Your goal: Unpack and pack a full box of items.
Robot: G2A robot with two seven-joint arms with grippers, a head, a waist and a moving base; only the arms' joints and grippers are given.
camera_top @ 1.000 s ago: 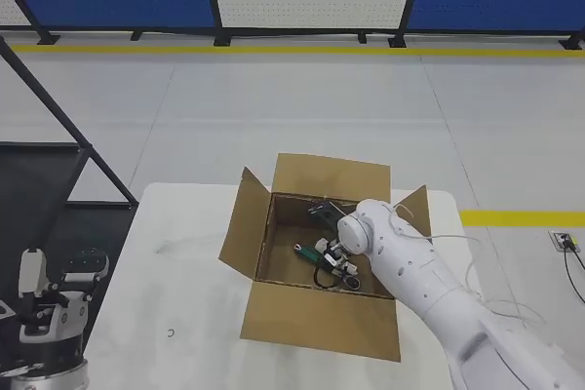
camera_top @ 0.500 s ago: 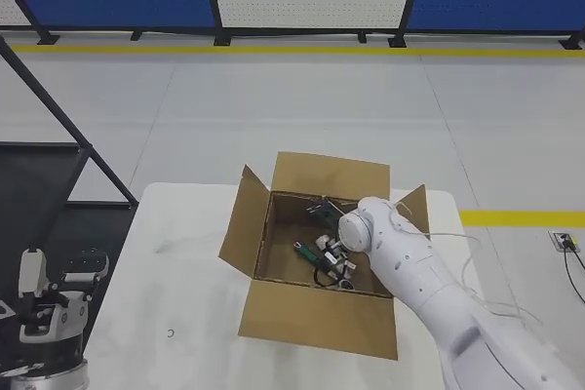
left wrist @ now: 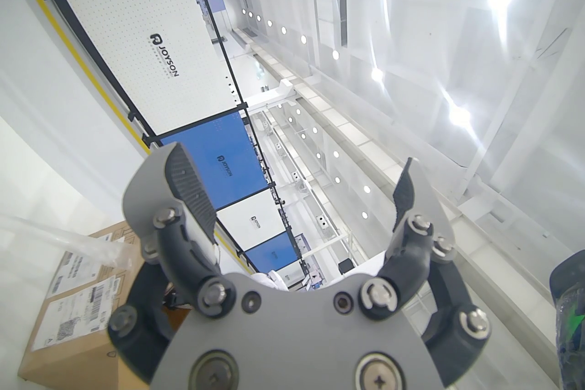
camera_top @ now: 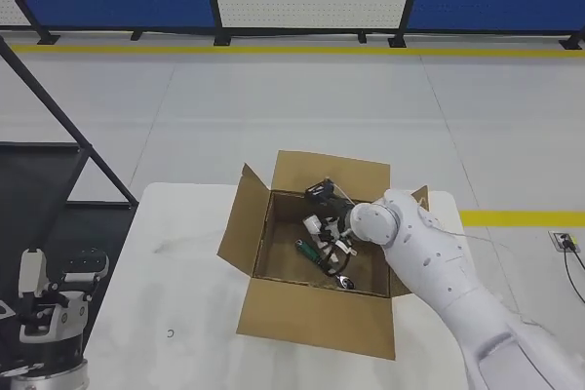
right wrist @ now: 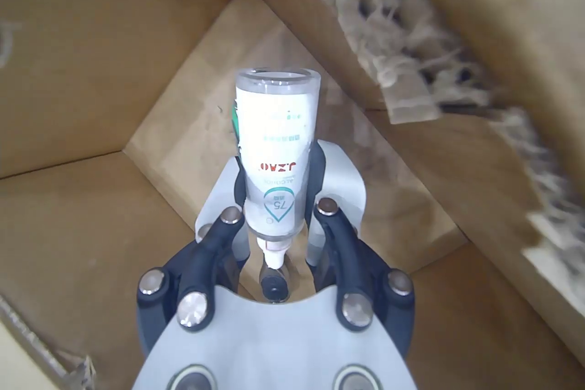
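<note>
Bottle [right wrist: 274,122] clamped in right gripper [right wrist: 276,177] inside box [camera_top: 317,314]; frayed cardboard [right wrist: 379,12] close beside; left gripper [left wrist: 297,172] spread wide.

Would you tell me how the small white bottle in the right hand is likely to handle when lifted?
The bottle looks like smooth, rigid plastic, so it should keep its shape but might slip in the right hand. Being small, it is probably light. Its round body would likely roll if laid down in the box.
</note>
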